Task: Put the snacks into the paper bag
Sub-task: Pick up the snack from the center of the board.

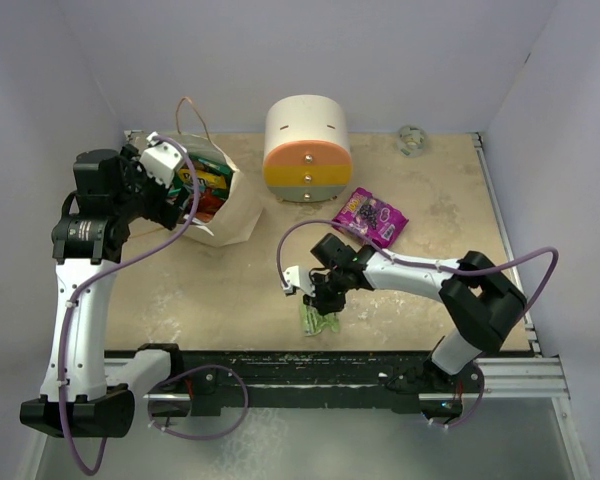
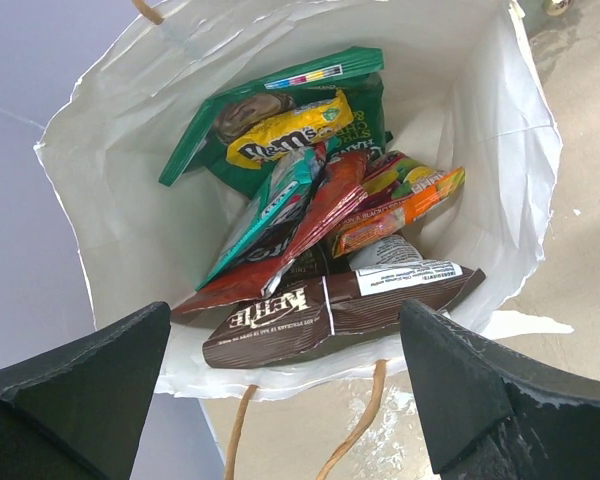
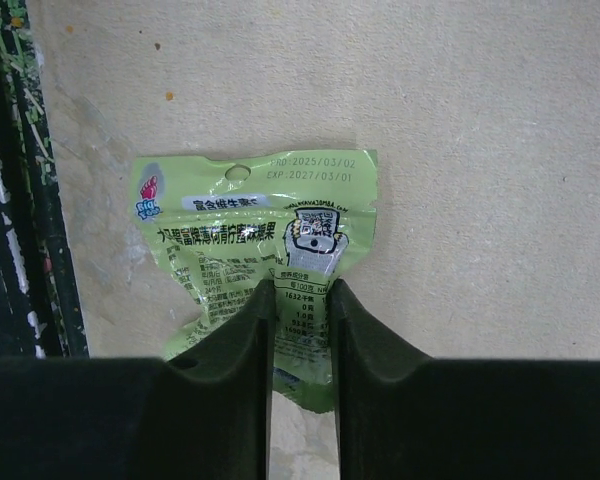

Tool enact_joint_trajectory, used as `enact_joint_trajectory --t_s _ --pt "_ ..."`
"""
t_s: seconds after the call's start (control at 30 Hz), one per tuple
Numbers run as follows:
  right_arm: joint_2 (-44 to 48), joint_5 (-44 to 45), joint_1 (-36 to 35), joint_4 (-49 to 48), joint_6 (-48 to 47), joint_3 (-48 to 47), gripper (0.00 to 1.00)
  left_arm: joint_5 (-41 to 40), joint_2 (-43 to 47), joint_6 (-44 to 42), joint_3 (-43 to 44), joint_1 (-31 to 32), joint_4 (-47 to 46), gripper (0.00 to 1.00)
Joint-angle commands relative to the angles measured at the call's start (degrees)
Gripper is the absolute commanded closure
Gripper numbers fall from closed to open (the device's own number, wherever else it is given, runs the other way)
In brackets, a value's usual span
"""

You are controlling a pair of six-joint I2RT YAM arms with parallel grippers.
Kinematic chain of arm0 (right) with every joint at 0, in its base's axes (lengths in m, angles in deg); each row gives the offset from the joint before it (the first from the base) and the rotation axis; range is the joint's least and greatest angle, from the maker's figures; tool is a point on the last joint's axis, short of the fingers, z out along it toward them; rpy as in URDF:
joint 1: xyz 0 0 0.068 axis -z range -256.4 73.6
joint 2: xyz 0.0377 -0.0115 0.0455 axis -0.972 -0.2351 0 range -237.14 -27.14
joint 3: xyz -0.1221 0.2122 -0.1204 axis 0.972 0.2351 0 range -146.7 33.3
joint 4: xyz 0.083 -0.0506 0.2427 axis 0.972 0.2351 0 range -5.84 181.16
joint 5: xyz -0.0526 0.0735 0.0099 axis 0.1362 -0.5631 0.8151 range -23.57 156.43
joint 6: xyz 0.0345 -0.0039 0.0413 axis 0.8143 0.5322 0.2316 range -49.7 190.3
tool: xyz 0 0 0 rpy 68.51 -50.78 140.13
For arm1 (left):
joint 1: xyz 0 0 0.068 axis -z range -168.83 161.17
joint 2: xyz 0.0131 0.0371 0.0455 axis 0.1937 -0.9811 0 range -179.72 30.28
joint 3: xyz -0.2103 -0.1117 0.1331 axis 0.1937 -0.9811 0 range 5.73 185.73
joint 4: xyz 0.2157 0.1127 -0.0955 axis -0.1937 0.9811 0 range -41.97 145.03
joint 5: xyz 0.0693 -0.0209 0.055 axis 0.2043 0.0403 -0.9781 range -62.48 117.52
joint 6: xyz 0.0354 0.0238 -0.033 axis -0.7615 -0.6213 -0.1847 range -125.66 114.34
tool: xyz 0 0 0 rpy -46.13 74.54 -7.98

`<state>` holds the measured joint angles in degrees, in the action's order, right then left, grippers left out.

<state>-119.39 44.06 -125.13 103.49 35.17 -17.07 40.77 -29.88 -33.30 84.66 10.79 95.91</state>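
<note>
R gripper [image 3: 300, 285] is pinching the lime-green packet [image 3: 255, 220] at the end opposite its hang-hole, fingers nearly together w/ a strip of film between. Packet is lying flat on the table [image 1: 230, 290] by the near edge, well apart from the paper bag [image 2: 130, 200]. Looking light, thin, crinkly, prob. slippery; likely flopping once lifted, so the sealed edge seems the firmer hold. L gripper [image 2: 285, 320] is hanging over the bag mouth, fingers spread wide, empty.

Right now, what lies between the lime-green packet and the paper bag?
Top view: only bare tabletop and the right arm's purple cable separate lime-green packet and paper bag.
</note>
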Motion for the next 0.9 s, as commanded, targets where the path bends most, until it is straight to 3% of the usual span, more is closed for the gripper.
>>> enact_joint_trajectory --t_s 0.0,0.4,0.7,0.87 --pt "-0.61 -0.72 0.34 3.52 -1.36 -1.78 0.82 2.63 0.73 -0.44 0.75 -0.54 -0.44 0.01" --pt "2.33 -2.92 2.60 7.90 -3.36 -6.81 0.99 8.99 0.02 2.12 3.28 -0.50 0.60 0.01" --pt "6.47 -5.21 8.00 11.85 -4.42 -21.26 1.00 24.66 0.10 11.55 2.95 -0.50 -2.79 0.01" --pt "9.90 -2.21 9.21 8.97 -2.04 -28.25 1.00 30.14 -1.88 16.18 5.24 -0.37 -4.35 0.01"
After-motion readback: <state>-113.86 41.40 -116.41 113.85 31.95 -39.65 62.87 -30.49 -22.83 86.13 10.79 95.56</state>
